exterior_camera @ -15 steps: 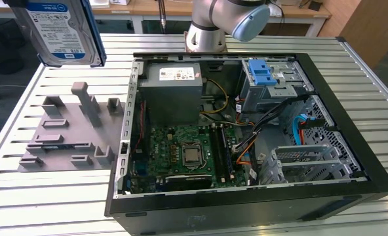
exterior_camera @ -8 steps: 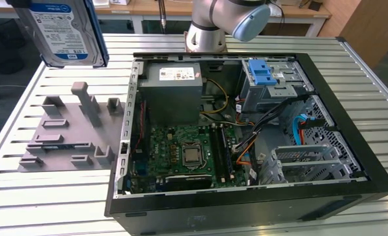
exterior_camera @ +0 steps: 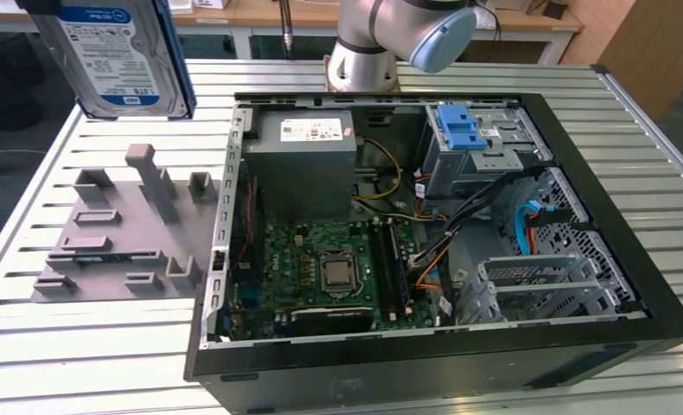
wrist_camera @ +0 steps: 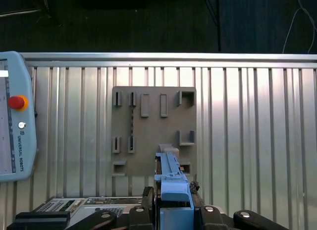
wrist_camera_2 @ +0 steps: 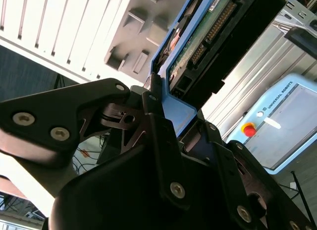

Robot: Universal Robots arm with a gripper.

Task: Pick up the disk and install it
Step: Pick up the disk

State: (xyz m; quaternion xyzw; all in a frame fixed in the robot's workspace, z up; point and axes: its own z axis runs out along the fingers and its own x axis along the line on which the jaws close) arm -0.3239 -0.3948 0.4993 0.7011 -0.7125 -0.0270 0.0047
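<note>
disk [exterior_camera: 117, 56] close to the exterior camera, held high over bench [exterior_camera: 99, 346] at the exterior view's left | fingers [wrist_camera_2: 157, 131] clamped on disk's blue side rail in the second wrist view | grey fixture plate [wrist_camera: 153, 126] on bench under disk | open PC case [exterior_camera: 434, 225] beside plate

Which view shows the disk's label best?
The exterior view: the disk is in the air with its blue-and-white labelled face turned to the camera. In the second wrist view the disk shows its circuit-board side, close up; the first wrist view sees the disk edge-on.
</note>
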